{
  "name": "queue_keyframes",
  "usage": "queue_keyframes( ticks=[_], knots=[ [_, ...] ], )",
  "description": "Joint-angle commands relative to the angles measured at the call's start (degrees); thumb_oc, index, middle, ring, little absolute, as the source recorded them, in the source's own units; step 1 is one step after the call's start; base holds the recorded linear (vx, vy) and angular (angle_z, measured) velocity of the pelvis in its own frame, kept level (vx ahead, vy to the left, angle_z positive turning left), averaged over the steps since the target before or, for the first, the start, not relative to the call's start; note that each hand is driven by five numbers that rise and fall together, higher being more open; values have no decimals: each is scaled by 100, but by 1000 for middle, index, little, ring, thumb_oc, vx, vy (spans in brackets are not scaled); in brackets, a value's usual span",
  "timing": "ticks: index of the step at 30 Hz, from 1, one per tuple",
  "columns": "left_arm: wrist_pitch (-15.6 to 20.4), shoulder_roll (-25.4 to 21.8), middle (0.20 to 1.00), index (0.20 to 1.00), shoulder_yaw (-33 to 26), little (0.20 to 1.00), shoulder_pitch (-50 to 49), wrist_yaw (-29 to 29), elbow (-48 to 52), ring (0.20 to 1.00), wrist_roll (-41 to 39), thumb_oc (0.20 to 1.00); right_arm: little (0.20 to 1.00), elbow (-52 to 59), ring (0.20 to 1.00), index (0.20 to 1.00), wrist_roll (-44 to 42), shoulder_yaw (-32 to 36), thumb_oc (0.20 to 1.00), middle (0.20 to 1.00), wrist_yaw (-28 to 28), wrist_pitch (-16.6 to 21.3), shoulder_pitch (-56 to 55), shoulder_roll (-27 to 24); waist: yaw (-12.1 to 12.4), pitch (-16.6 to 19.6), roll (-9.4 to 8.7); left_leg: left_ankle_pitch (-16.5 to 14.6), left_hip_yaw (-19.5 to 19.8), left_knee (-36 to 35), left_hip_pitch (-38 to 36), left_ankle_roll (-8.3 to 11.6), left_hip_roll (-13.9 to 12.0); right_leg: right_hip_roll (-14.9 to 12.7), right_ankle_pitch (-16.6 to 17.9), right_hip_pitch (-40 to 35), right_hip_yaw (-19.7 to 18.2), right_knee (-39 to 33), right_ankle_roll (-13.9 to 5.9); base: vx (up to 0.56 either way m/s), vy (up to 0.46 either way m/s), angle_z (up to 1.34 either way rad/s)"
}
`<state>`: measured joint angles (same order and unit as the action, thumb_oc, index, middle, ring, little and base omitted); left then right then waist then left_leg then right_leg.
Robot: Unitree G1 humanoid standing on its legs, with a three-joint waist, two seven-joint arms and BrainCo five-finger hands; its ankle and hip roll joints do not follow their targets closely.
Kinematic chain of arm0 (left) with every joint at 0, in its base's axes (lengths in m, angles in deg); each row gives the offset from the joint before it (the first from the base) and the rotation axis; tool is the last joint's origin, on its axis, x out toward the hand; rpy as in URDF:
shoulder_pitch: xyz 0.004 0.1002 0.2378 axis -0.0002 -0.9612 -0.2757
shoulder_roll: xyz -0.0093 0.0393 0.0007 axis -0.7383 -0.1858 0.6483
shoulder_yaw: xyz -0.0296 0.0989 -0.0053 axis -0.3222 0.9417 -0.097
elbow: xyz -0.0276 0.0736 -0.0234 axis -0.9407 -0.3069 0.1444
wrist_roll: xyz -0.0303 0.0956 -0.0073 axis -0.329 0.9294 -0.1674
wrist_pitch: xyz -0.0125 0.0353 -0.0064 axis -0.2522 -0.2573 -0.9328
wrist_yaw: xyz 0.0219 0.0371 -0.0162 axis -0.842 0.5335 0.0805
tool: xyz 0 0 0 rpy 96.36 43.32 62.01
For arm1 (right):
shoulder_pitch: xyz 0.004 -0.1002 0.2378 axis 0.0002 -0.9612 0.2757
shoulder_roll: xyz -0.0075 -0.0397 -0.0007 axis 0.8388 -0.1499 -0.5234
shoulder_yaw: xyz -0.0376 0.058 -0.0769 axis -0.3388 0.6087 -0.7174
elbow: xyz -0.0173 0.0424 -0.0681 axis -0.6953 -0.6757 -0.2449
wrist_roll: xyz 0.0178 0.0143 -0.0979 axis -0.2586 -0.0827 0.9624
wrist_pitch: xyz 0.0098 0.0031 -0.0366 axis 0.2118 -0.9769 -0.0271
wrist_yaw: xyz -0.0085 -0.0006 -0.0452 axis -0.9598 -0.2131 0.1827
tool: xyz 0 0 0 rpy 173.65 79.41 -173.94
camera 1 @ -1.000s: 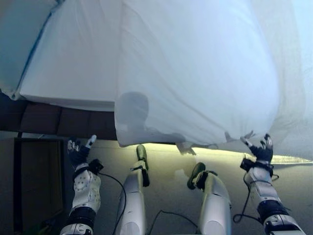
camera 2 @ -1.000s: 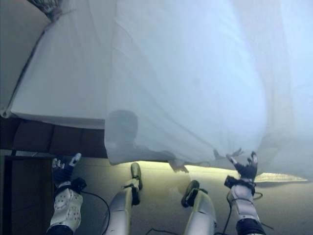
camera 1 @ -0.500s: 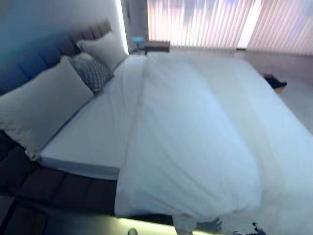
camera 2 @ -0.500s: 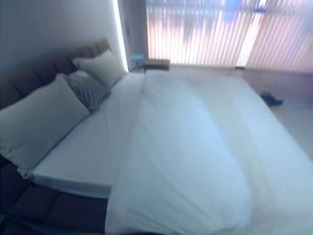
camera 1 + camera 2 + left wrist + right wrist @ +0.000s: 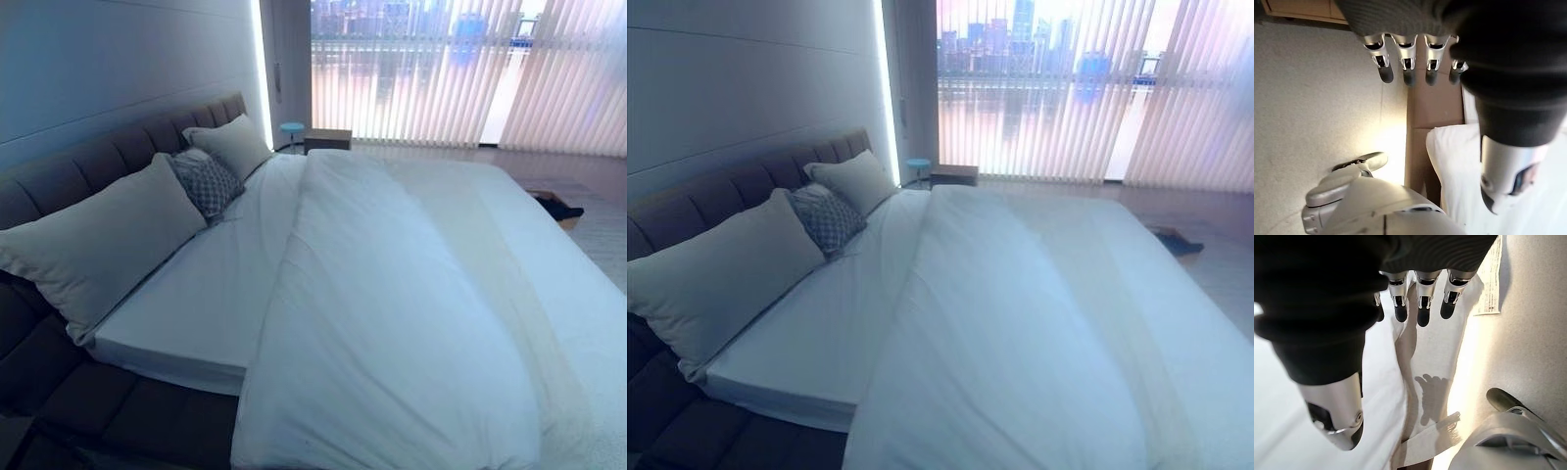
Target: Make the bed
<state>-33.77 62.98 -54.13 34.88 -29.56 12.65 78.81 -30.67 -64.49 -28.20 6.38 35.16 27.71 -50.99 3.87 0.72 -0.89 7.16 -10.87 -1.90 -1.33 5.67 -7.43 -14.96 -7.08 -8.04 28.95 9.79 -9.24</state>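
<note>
A white duvet (image 5: 392, 323) lies over the right part of the bed and hangs over the near edge. A strip of bare white sheet (image 5: 196, 313) shows on the left, beside it. At the grey padded headboard (image 5: 59, 181) lean a large white pillow (image 5: 98, 245), a patterned cushion (image 5: 208, 183) and a second white pillow (image 5: 235, 145). My left hand (image 5: 1408, 66) hangs open over the floor by the bed base, near the duvet's corner (image 5: 1449, 161). My right hand (image 5: 1423, 303) is open too, close to the hanging duvet edge (image 5: 1435, 352), and holds nothing.
A small wooden bedside table (image 5: 328, 139) and a blue round stand (image 5: 292, 127) are at the far end of the bed. Vertical blinds (image 5: 441, 78) cover the window behind. A brown box with something dark in it stands on the floor to the right.
The camera has tilted up from the bed's near edge and the floor to the whole bed. Both hands have passed out of the eye views' bottom edge. The duvet lies as before.
</note>
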Motion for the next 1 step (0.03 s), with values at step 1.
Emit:
queue_keyframes(
  ticks=[1],
  knots=[
    [134,-123,1000,1000,6,1000,440,47,-25,1000,198,1000,1000,-202,1000,1000,-72,30,1000,1000,-14,18,568,93,59,-165,-146,-319,147,244,-115,75,-189,-236,1094,50,53,-817,-257,0,0,0]
  ],
)
